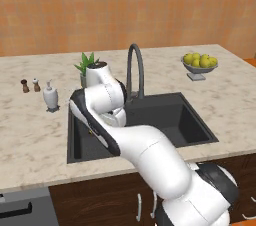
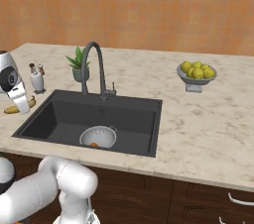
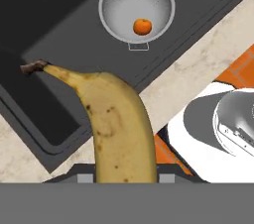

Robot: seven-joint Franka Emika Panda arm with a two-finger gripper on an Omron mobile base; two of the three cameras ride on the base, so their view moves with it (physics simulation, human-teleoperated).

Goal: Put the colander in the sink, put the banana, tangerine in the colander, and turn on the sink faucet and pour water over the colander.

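Kitchen: marble counter point(image 2: 208, 129) under an orange wall, with a dark sink point(image 2: 134, 114) set into it.
Gripper: pinching the banana point(image 3: 116, 124), which rises straight up the hand view between the fingers, stem end far from the hand (the fingertips themselves show on either side of the fruit).
Banana: held over the sink's edge, its long axis running across the line of sight and its brown stem curling off to one side.
Colander point(image 2: 98, 136): sits on the sink floor near the front wall, with the tangerine point(image 3: 142, 26) already inside.
Key relation: in the hand view the colander lies beyond the banana's far end and a little to the side, so the carry must go on across the basin.
Nearby: faucet point(image 2: 94, 67) behind the basin, potted plant point(image 2: 78, 64), a white bottle point(image 1: 50, 96) with two small shakers beside it, and a fruit bowl point(image 2: 197, 74) well off to the right.
In the way: nothing I can see between banana and colander.
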